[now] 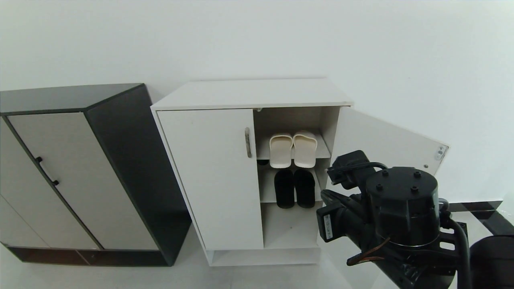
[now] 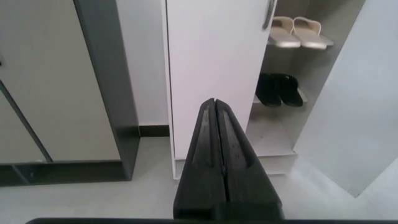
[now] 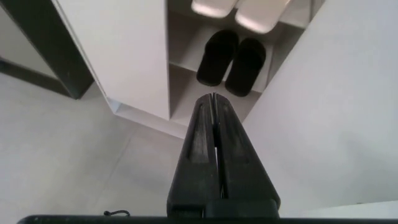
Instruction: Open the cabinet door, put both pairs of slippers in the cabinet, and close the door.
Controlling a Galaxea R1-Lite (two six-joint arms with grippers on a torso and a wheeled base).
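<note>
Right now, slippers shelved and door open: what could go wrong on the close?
1. The cream foam slippers and black slippers overhang their shelf fronts in the white wooden cabinet. The open white door panel could catch their ends when swung in.
2. The right gripper, jaws shut, sits on the inner side of that door. Closing from there could pinch the arm.
3. Shut jaws pushing a smooth flat panel may slide off.

Quick count from my end: two cabinets, the white cabinet (image 1: 249, 94) and the dark cabinet (image 1: 120, 160). Four slippers, so two pairs: one cream pair (image 1: 280, 152), one black pair (image 1: 284, 188). Two doors on the white one: one shut door (image 1: 213, 176), one open door (image 1: 381, 144). Two handles too: a grey handle (image 1: 248, 142), a black handle (image 1: 46, 170).
</note>
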